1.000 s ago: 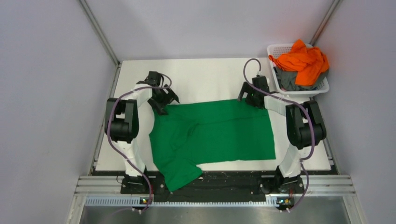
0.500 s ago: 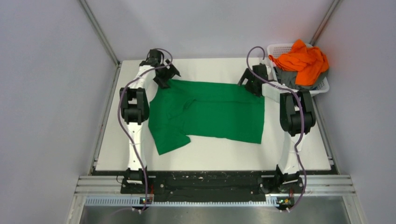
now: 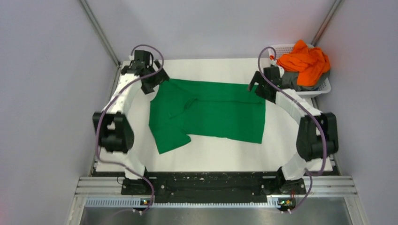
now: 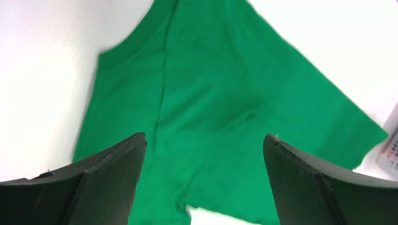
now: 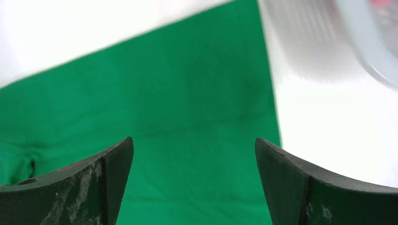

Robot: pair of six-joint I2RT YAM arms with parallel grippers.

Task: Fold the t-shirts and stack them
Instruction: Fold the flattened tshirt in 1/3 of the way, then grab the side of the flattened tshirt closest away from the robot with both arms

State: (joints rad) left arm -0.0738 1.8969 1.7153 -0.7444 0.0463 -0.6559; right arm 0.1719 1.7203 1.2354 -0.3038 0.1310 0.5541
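A bright green t-shirt [image 3: 209, 112] lies spread on the white table, collar to the left, one sleeve pointing to the near left. It fills the left wrist view [image 4: 211, 112] and the right wrist view [image 5: 164, 117]. My left gripper [image 3: 155, 80] is open and empty above the shirt's far left corner. My right gripper [image 3: 260, 89] is open and empty above its far right corner. An orange t-shirt [image 3: 304, 63] and a grey one [image 3: 292, 80] lie heaped in the basket.
A white lattice basket [image 3: 324, 86] stands at the table's far right corner, close to the right arm. Grey walls close in the table [image 3: 211, 154] on three sides. A black rail runs along the near edge.
Both grippers dragged the green shirt away from the near edge to the far part of the table, then rose off it. Both moved outward to the far corners.
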